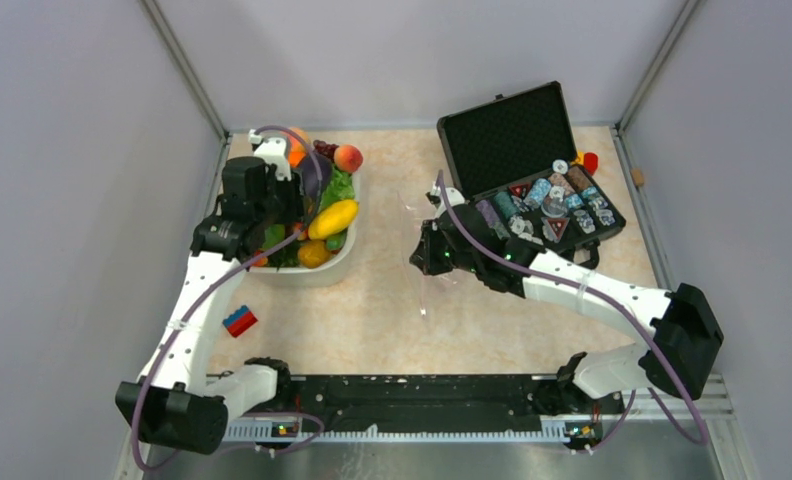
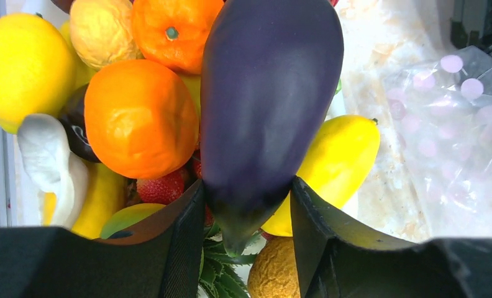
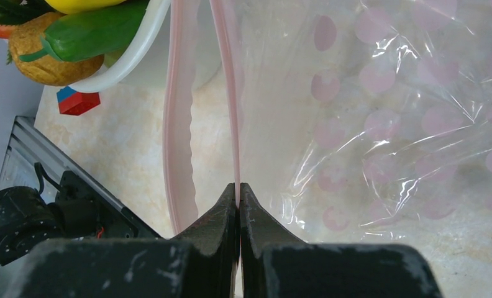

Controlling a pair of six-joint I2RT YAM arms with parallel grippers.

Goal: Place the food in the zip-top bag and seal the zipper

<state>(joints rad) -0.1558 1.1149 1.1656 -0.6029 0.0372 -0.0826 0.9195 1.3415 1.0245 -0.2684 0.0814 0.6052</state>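
Observation:
The dark purple eggplant [image 2: 268, 93] lies on top of the food heaped in the white basin [image 1: 322, 272]. My left gripper [image 2: 246, 205] is shut on its narrow stem end, and both fingers [image 2: 181, 236] press against its sides. A yellow mango [image 2: 343, 155], the green lettuce [image 1: 338, 187] and a peach [image 1: 348, 158] lie around it. The clear zip-top bag [image 3: 386, 124] hangs from my right gripper above the table, right of the basin, with its mouth gaping. My right gripper [image 3: 238, 189] is shut on one pink lip of the zipper [image 3: 231, 93]. The other lip [image 3: 178, 124] bows away to the left.
An open black case [image 1: 517, 135] with chips and dice stands at the back right. A red and blue block [image 1: 239, 321] lies near the left arm. Oranges [image 2: 141, 118], a strawberry and other toy fruit fill the basin. Grey walls enclose the table.

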